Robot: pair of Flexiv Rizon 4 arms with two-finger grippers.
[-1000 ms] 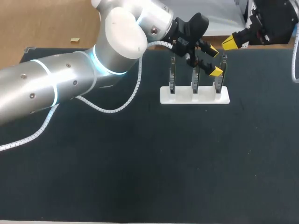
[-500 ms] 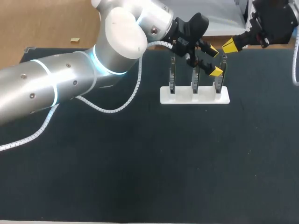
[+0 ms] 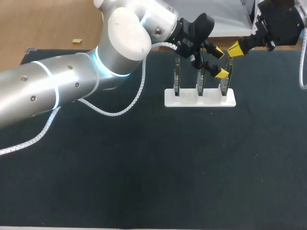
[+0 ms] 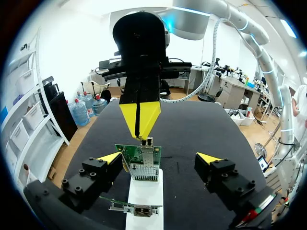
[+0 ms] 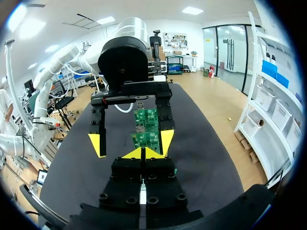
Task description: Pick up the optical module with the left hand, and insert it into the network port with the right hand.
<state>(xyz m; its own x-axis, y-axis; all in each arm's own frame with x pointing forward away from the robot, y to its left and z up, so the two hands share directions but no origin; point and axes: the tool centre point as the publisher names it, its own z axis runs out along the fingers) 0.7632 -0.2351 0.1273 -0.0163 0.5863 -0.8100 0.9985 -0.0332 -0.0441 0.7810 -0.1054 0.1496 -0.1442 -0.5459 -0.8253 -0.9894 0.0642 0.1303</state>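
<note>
Bench [image 3: 168, 167]: dark mat, white stand [image 3: 200, 98] carrying three upright circuit boards.

Left claw [image 3: 219, 63]: fingers spread wide, flanking rightmost green board [image 4: 141, 160] without contact, holding nothing visible.

Network port [image 4: 146, 142]: metal cage on top edge of that board, ahead of left claw, between its fingers.

Right claw [image 4: 139, 120]: yellow tips pressed together, poised just above port; contact cannot be judged.

Optical module: cannot be made out in either claw; location undetermined.
</note>
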